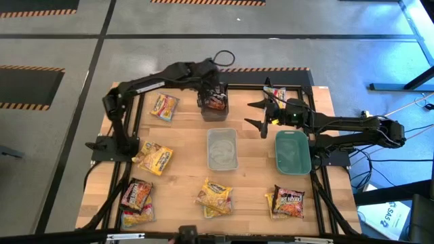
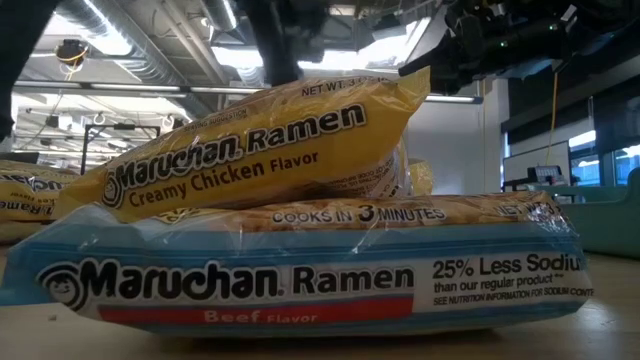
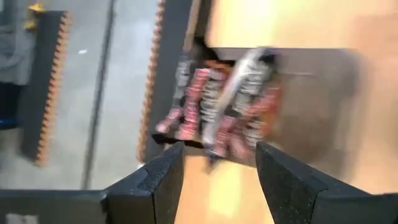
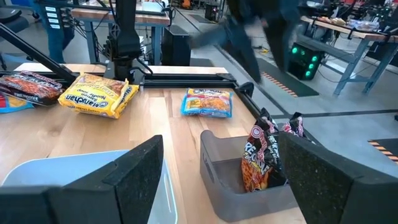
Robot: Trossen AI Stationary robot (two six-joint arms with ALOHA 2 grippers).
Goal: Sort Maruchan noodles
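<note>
Maruchan noodles [image 1: 154,159] lie scattered around the clear bin [image 1: 222,149] at the table's middle, and a dark brown-red packet [image 1: 215,102] stands in the dark grey bin [image 1: 214,108] just beyond it. The left gripper [image 1: 214,90] hangs over that grey bin, fingers released — holding nothing. The right gripper [image 1: 256,114] hovers between the grey bin and the teal bin [image 1: 292,152], fingers spread, empty.

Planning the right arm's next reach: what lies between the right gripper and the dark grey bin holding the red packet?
Only bare wood: in the high view nothing sits between the right gripper and the dark grey bin.
</note>
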